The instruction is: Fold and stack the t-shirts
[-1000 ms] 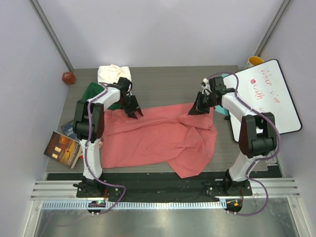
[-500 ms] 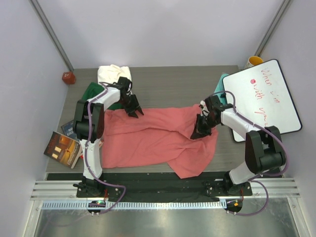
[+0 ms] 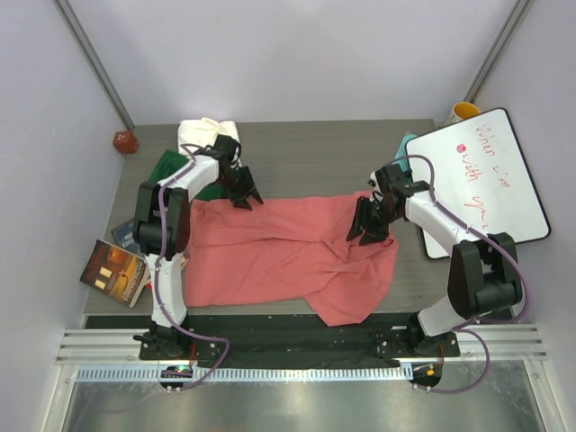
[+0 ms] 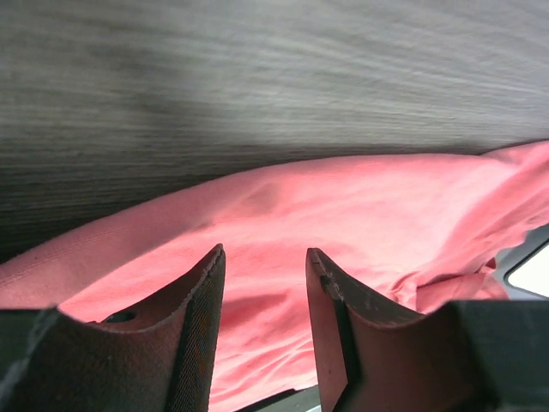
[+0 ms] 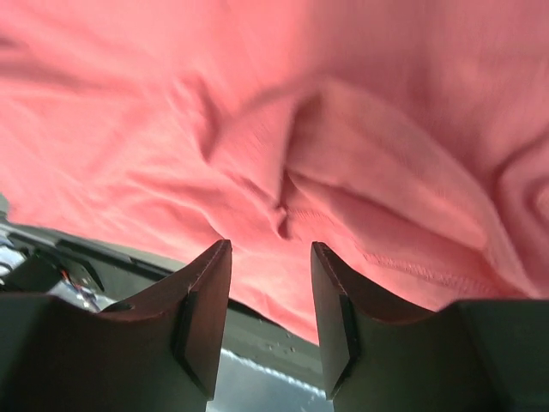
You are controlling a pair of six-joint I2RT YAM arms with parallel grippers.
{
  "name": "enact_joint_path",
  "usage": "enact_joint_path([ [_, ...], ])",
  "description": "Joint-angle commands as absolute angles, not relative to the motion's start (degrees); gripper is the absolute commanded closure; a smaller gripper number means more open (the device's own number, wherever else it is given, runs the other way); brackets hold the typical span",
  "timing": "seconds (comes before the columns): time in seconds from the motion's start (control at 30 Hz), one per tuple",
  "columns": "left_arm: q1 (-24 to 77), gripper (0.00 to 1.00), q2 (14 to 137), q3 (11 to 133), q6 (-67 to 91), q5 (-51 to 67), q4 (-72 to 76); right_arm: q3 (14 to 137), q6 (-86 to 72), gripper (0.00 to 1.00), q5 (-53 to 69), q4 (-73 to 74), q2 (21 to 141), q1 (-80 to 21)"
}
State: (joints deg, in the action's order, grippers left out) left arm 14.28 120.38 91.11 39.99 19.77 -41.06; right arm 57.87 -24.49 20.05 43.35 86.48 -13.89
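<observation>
The salmon-pink t-shirt (image 3: 279, 252) lies spread and rumpled across the middle of the table, its right side folded over itself. My left gripper (image 3: 245, 196) hovers at the shirt's far left edge, open, with only pink cloth (image 4: 360, 206) below the gap (image 4: 264, 251). My right gripper (image 3: 364, 232) is over the shirt's right part, also open (image 5: 271, 245), with a creased fold (image 5: 283, 206) just beyond its tips. The dark green t-shirt (image 3: 171, 171) and the cream-white t-shirt (image 3: 202, 133) lie bunched at the far left corner.
A whiteboard (image 3: 490, 180) leans at the right edge, with a teal object (image 3: 405, 148) beside it and a yellow cup (image 3: 465, 111) behind. Glossy books (image 3: 112, 270) overhang the left edge. A red object (image 3: 124, 141) sits at the far left.
The right gripper pulled the shirt's far right corner toward the near side, then opened and let it go. The left gripper drew back slightly toward the far edge.
</observation>
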Motion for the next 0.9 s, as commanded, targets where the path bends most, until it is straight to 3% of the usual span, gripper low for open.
enact_joint_path([
  [0.0, 14.6, 0.55, 119.6, 94.8, 37.5, 20.0, -42.9, 66.9, -24.3, 0.52, 17.9, 41.2, 89.1, -14.1],
  [0.23, 14.6, 0.56, 116.9, 89.9, 36.3, 18.8, -43.6, 77.9, -22.9, 0.52, 16.6, 40.8, 99.7, -14.1],
  [0.5, 13.5, 0.66, 114.6, 83.3, 34.9, 15.4, -44.6, 83.5, -21.6, 0.54, 11.7, 39.5, 110.4, -12.0],
  [0.6, 12.3, 0.74, 114.2, 82.3, 34.5, 14.2, -45.2, 83.5, -21.5, 0.57, 9.1, 38.7, 112.3, -11.2],
  [0.63, 12.0, 0.87, 114.0, 82.0, 34.4, 13.3, -45.9, 83.3, -21.6, 0.59, 8.0, 38.7, 112.7, -10.8],
  [0.7, 10.6, 0.95, 113.6, 81.0, 33.8, 12.8, -46.5, 82.9, -21.9, 0.61, 6.3, 38.7, 113.4, -10.6],
  [0.87, 7.3, 0.96, 110.4, 78.2, 32.7, 11.6, -48.1, 81.3, -22.8, 0.68, 4.7, 38.8, 115.0, -9.9],
])
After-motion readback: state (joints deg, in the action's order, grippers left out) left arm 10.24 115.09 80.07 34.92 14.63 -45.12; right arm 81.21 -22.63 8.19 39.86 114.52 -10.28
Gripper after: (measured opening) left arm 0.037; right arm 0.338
